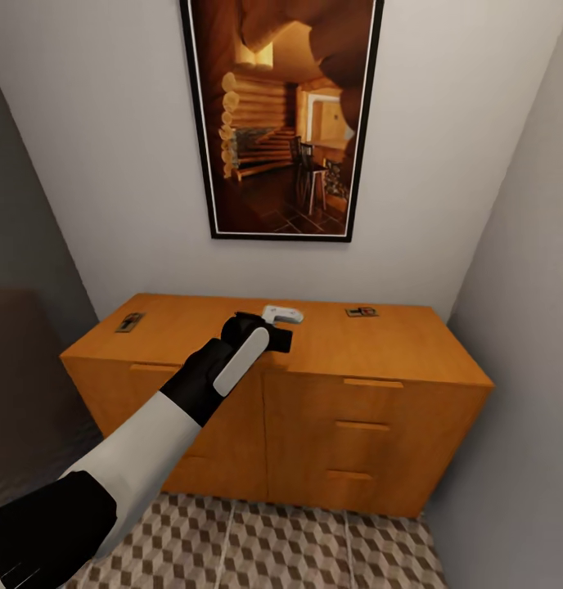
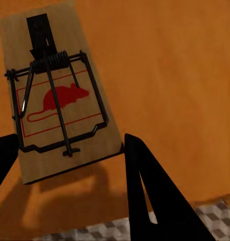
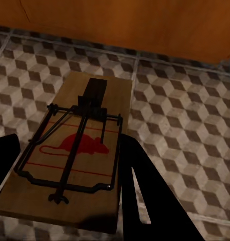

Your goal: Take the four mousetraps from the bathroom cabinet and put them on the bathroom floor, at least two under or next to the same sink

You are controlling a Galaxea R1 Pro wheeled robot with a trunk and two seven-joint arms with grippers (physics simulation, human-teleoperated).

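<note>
The orange-wood cabinet (image 1: 396,348) stands against the back wall. One mousetrap (image 1: 130,321) lies at the left end of its top and another (image 1: 362,311) lies toward the right. My left gripper (image 1: 280,334) reaches over the middle of the top. It is shut on a third mousetrap (image 2: 59,100), with a finger against each side of the board's near end, just over the cabinet top (image 2: 185,75). Over the bathroom floor (image 3: 185,115), my right gripper (image 3: 67,150) is shut on a fourth mousetrap (image 3: 74,160). The sink is out of view.
A framed picture (image 1: 281,114) hangs above. Walls close in on both sides. The cabinet's base (image 3: 145,25) borders the tiles, and the tiled floor (image 1: 314,548) runs along its front.
</note>
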